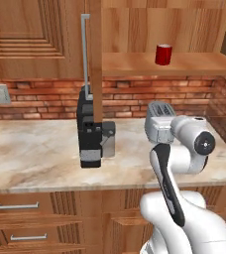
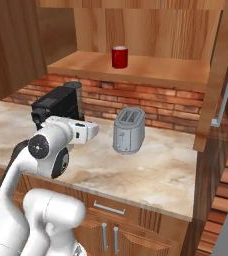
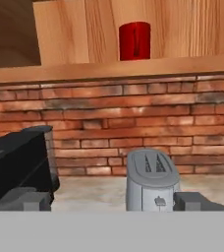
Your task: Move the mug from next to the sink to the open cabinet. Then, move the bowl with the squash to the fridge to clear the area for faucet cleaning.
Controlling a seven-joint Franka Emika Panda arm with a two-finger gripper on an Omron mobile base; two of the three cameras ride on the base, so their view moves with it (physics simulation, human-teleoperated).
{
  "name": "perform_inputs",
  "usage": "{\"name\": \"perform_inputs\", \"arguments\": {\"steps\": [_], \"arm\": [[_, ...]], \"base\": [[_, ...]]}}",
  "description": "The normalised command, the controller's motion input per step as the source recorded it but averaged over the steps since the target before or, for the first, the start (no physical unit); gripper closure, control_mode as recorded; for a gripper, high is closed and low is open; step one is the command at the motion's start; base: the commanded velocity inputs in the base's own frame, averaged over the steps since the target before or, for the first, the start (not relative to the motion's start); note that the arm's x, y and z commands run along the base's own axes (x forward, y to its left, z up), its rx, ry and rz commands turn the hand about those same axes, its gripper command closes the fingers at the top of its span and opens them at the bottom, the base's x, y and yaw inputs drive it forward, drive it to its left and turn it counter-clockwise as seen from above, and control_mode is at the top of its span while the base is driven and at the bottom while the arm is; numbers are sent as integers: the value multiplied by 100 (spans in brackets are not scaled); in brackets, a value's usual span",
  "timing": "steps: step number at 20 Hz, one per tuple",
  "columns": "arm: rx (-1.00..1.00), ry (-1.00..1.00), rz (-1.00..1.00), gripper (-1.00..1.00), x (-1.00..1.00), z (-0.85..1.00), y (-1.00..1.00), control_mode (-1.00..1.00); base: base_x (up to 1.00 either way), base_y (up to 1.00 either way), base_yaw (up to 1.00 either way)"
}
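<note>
Already set: mug [image 3: 134,41] upright on cabinet [image 1: 194,63] shelf, above and beyond the toaster [image 3: 151,180], untouched. Gripper [image 3: 112,202] below it, well above the counter [image 1: 35,149], fingers spread wide, holding nothing. Bowl next, likely; no telling which way from the gripper.

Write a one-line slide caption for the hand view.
Red mug stands upright on the open cabinet shelf above the brick wall, toaster on the counter below, open gripper empty.
</note>
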Motion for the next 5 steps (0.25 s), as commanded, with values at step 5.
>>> {"name": "perform_inputs", "arguments": {"steps": [5], "arm": [[1,0,0,-100,-100,-58,20,-100]], "base": [[0,0,0]]}}
